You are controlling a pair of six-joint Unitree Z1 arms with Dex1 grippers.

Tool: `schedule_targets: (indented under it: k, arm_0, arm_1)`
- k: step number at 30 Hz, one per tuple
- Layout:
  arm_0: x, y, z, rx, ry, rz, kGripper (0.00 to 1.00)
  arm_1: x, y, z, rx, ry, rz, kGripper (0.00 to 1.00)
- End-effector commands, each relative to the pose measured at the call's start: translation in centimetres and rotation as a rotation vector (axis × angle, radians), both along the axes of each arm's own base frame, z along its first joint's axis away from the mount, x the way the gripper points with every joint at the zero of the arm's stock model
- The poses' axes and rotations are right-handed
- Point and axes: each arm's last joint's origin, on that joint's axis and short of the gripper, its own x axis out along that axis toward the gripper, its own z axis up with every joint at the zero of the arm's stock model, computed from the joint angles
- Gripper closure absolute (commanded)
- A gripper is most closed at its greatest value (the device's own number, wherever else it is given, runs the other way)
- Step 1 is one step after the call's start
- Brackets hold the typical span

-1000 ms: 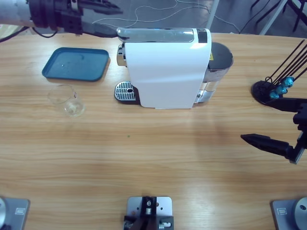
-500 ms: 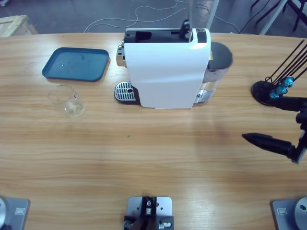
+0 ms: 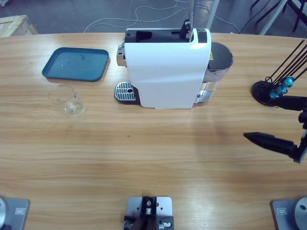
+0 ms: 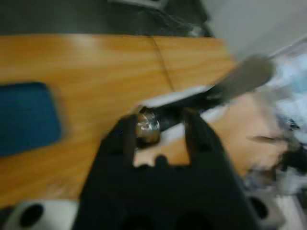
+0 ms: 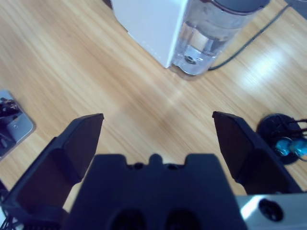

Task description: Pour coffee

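The clear glass cup (image 3: 67,101) stood on the long wooden table (image 3: 153,158) just below the dark blue rectangular tray (image 3: 76,63), well apart from the round metal drip grille (image 3: 125,91) at the foot of the white, box-shaped coffee machine (image 3: 165,72). In its bottom lay no coffee. The machine's silver lever (image 3: 190,14) stood raised at its top. The right gripper (image 5: 158,129) hovered over bare table at the far side, its jaws spread wide with nothing between them; in the high view it showed low by the black capsule stand (image 3: 268,91) with its small blue capsules (image 3: 280,87). The whole machine lay between it and the cup. The left gripper (image 4: 160,136) did not show in the high view; its wrist view had the lever's end off to the upper right, clear of its black jaws. With the tray at that view's left edge, the left arm was judged the nearer one to reach the cup.
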Motion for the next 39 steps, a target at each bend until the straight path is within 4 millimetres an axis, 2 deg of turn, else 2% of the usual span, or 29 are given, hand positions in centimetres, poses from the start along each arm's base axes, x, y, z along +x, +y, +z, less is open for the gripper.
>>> schedule_targets:
  k: [1, 3, 5, 12, 14, 15, 17, 22, 25, 28, 29, 31, 34, 36, 39]
  arm_0:
    - [-8.2, 5.0, -2.5, 0.277, -0.118, 0.063, 0.018]
    - [-9.9, 6.6, -3.5, 0.234, -0.175, 0.065, 0.018]
    - [-10.9, 7.5, -4.5, 0.212, -0.218, 0.061, 0.018]
    - [-11.2, 7.8, -7.8, 0.273, -0.188, 0.061, 0.005]
    - [-11.6, 8.3, -8.7, 0.319, -0.170, 0.063, 0.013]
    - [-12.1, 8.7, -9.1, 0.331, -0.169, 0.050, 0.022]
    - [-13.0, 9.4, -9.6, 0.308, -0.179, 0.031, 0.017]
    - [-13.4, 9.8, -12.5, 0.330, -0.153, 0.028, 0.009]
    - [-13.3, 9.7, -12.7, 0.336, -0.152, 0.028, 0.009]
    - [-13.1, 9.5, -12.7, 0.343, -0.155, 0.028, 0.018]
    - [-13.1, 9.6, -12.7, 0.349, -0.159, 0.026, 0.023]
    - [-13.1, 9.6, -12.7, 0.362, -0.164, 0.034, 0.027]
    - [-13.0, 10.0, -13.1, 0.365, -0.159, 0.060, 0.032]
    - [-13.2, 10.2, -13.3, 0.361, -0.167, 0.071, 0.034]
    - [-13.3, 10.3, -13.5, 0.356, -0.176, 0.081, 0.036]
  arm_1:
    - [4.3, -2.9, 0.1, -0.028, 0.088, -0.591, 0.000]
    - [5.6, -3.4, 0.5, 0.044, 0.030, -0.672, 0.000]
    - [5.8, -3.6, 0.9, 0.118, -0.005, -0.697, 0.000]
    - [4.5, -4.5, 1.0, 0.163, -0.016, -0.694, 0.000]
    - [4.8, -4.7, 0.4, 0.174, -0.008, -0.726, 0.007]
    - [5.0, -4.9, -0.1, 0.177, 0.000, -0.759, 0.092]
    - [5.3, -5.5, -0.9, 0.192, 0.004, -0.804, 0.185]
    - [5.9, -6.8, -3.6, 0.222, 0.029, -0.873, 0.207]
    - [6.8, -6.7, -5.1, 0.203, 0.056, -0.877, 0.209]
    - [7.6, -6.7, -5.5, 0.193, 0.063, -0.892, 0.211]
    - [7.9, -6.8, -5.6, 0.189, 0.065, -0.899, 0.226]
    - [8.7, -7.1, -6.0, 0.174, 0.067, -0.926, 0.335]
    - [9.6, -7.6, -6.2, 0.161, 0.066, -0.961, 0.351]
    - [10.1, -7.8, -6.6, 0.153, 0.071, -0.971, 0.457]
    - [10.4, -7.9, -6.8, 0.154, 0.070, -0.975, 0.455]
